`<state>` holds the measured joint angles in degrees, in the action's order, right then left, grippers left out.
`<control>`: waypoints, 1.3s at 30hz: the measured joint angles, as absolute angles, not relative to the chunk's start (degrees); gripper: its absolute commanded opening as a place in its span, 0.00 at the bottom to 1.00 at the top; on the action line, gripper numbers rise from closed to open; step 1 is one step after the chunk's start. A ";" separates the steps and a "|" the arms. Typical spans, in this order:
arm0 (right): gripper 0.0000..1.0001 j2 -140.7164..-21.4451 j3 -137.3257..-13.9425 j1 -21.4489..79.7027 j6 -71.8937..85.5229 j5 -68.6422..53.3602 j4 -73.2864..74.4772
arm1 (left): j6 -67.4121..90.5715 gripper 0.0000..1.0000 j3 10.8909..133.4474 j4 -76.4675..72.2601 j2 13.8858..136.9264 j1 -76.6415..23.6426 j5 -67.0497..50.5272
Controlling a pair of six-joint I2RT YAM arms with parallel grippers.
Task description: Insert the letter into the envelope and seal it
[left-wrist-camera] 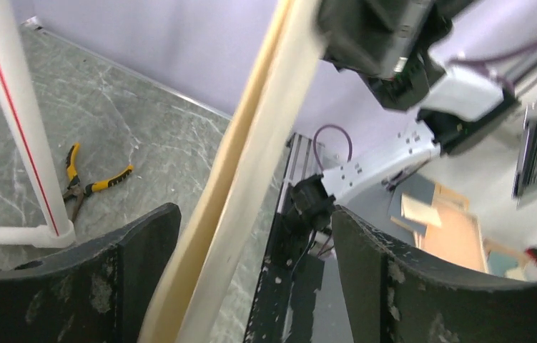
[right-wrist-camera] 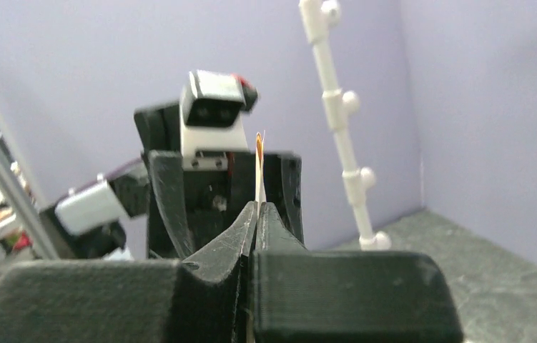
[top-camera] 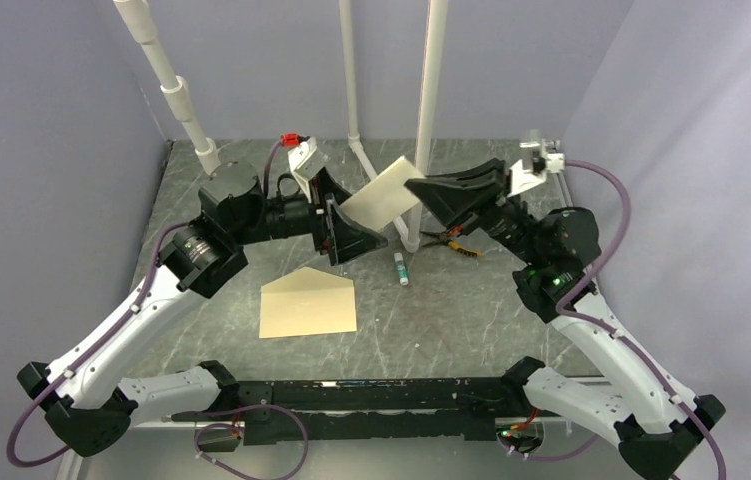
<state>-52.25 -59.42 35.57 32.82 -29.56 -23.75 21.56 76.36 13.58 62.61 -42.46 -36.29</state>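
Observation:
The letter (top-camera: 384, 197), a pale sheet, hangs tilted in the air above the back middle of the table. My right gripper (top-camera: 419, 190) is shut on its right edge; in the right wrist view the letter (right-wrist-camera: 259, 168) shows edge-on, rising from the closed fingertips (right-wrist-camera: 272, 218). My left gripper (top-camera: 348, 228) is open, its fingers on either side of the sheet's lower left part. In the left wrist view the letter (left-wrist-camera: 251, 157) runs edge-on between the two fingers (left-wrist-camera: 133, 264), nearer the left one. The tan envelope (top-camera: 308, 303) lies flat on the table below, flap open.
Yellow-handled pliers (top-camera: 451, 243) lie under the right arm and also show in the left wrist view (left-wrist-camera: 83, 187). A glue stick (top-camera: 402, 269) lies right of the envelope. White pipe posts (top-camera: 431, 100) stand at the back, one close in the left wrist view (left-wrist-camera: 15, 121).

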 measured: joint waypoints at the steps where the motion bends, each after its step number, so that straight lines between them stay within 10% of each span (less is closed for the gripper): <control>1: 0.00 -51.53 -58.52 35.57 33.63 -26.98 -26.41 | 23.33 0.79 75.83 12.78 62.59 -42.46 -34.74; 14: 0.00 -49.78 -53.10 35.57 40.53 -11.92 -43.07 | 35.46 0.72 67.05 -3.03 55.20 -41.91 -25.32; 21: 0.00 -49.87 -50.76 35.57 43.75 -9.61 -46.85 | 41.21 0.37 61.41 -13.30 54.22 -41.76 -24.03; 28: 0.00 -49.34 -47.11 35.57 46.13 -8.38 -48.45 | 42.98 0.40 59.96 -17.80 54.24 -41.60 -23.73; 32: 0.00 -47.59 -44.42 35.57 47.11 -7.20 -48.49 | 43.13 0.05 59.79 -19.29 54.19 -41.45 -23.11; 36: 0.00 -46.09 -43.24 35.57 47.55 -6.24 -48.38 | 42.98 0.02 59.75 -19.22 54.70 -41.36 -23.24; 38: 0.26 -45.60 -43.24 35.57 47.42 -6.17 -47.46 | 42.68 0.02 59.96 -18.61 55.33 -41.30 -23.24; 39: 0.55 -45.39 -43.24 35.57 47.31 -6.11 -46.87 | 42.35 0.02 60.36 -17.76 55.75 -41.21 -23.27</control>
<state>-45.39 -43.24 35.57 47.31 -6.11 -46.87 42.35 60.36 -17.76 55.75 -41.21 -23.27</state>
